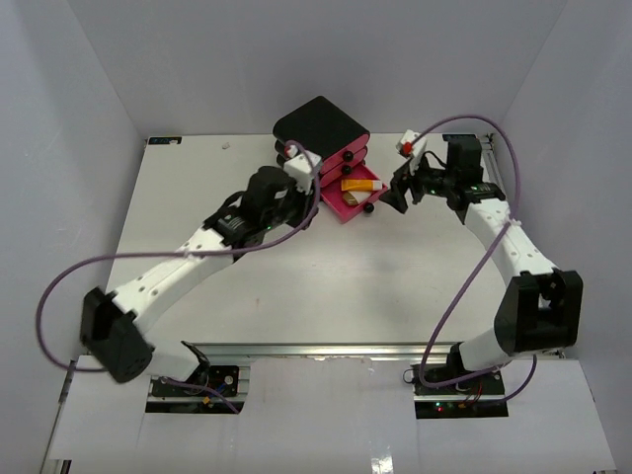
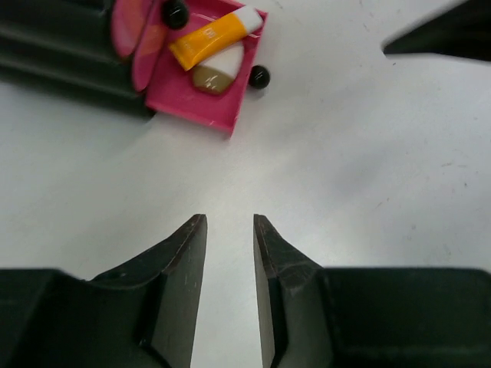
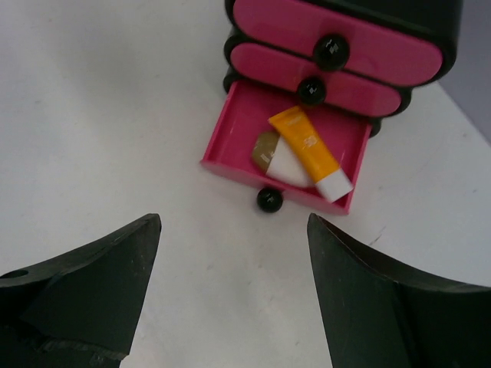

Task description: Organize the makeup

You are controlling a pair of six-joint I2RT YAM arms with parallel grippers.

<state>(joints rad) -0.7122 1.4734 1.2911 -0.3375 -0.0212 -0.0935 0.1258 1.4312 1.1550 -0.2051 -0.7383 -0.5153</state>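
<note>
The pink bottom drawer (image 1: 343,204) of the black three-drawer box (image 1: 321,128) stands pulled out. In it lie the orange tube with white cap (image 1: 361,184) and the white-and-brown egg-shaped piece, the tube across the egg. Both show in the left wrist view, tube (image 2: 209,40) and egg (image 2: 217,73), and in the right wrist view, tube (image 3: 309,149) and egg (image 3: 275,159). My left gripper (image 1: 308,209) (image 2: 230,222) is narrowly open and empty, left of the drawer. My right gripper (image 1: 395,196) (image 3: 234,222) is wide open and empty, facing the drawer's black knob (image 3: 269,200). The lipsticks and the tan bottle are out of view.
The two upper drawers (image 3: 337,57) are shut, each with a black knob. The box stands at the table's back middle, close to the rear wall. Purple cables loop off both arms. One right finger (image 2: 453,34) shows in the left wrist view.
</note>
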